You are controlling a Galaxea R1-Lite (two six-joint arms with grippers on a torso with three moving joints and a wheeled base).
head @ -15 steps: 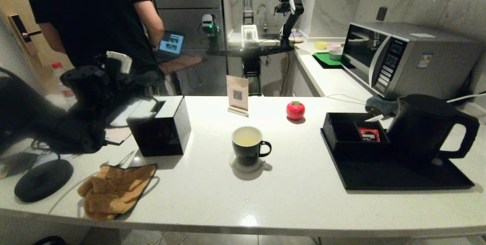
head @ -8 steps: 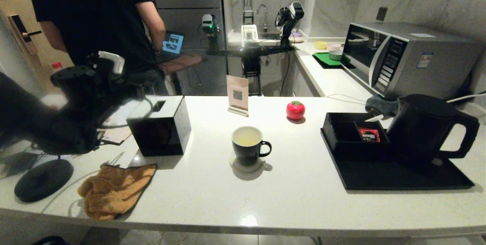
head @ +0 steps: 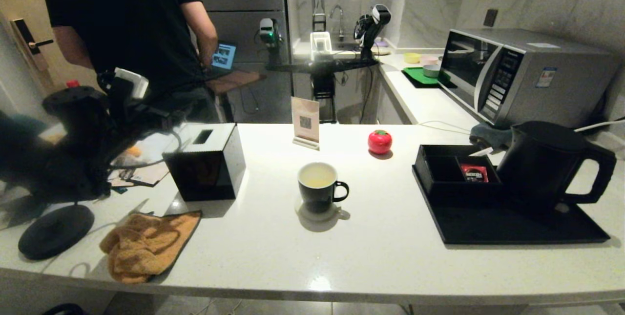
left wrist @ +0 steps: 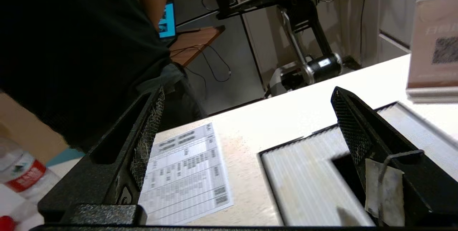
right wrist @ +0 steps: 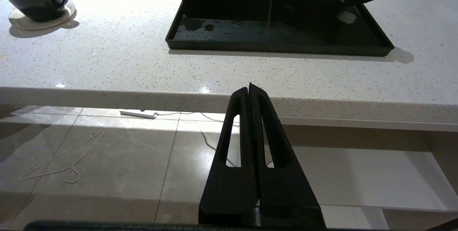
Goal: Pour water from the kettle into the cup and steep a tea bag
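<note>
Far left: the left gripper (left wrist: 247, 123) sits raised over the counter's left end, beyond the black tissue box (head: 205, 163), fingers spread wide apart and gripping nothing. A pale limp pouch with a thread clings to the inner face of one finger in the left wrist view; this looks like the tea bag (left wrist: 381, 191), stuck to the pad rather than pinched, though that cannot be confirmed. If so, the steeping step is unfinished, and the bag will not drop by itself. Below the arm lie a printed sheet (left wrist: 186, 177), a black round base (head: 56, 231) and a crumpled orange cloth (head: 146, 244), likely kept there for spills. Centre: the cup (head: 318, 188) stands upright on a pale coaster (head: 317, 215), handle toward the robot's right, well apart from the tissue box and the tray. Its white inside shows pale yellowish water (head: 316, 178), so the pouring appears done; no bag is visible in it from the head view. Behind it stand a small sign card (head: 305, 122) and a red tomato-shaped object (head: 380, 141). Right: the black tray (head: 512, 222) carries a compartment box holding a red packet (head: 473, 173), and the kettle (head: 547, 163) stands upright beside it, lid on, handle facing right for an easy grasp on that side. The right gripper (right wrist: 249, 91) is parked low, in front of and below the counter edge, fingers pressed together, empty. Background: a person in black stands at a laptop beyond the counter.
</note>
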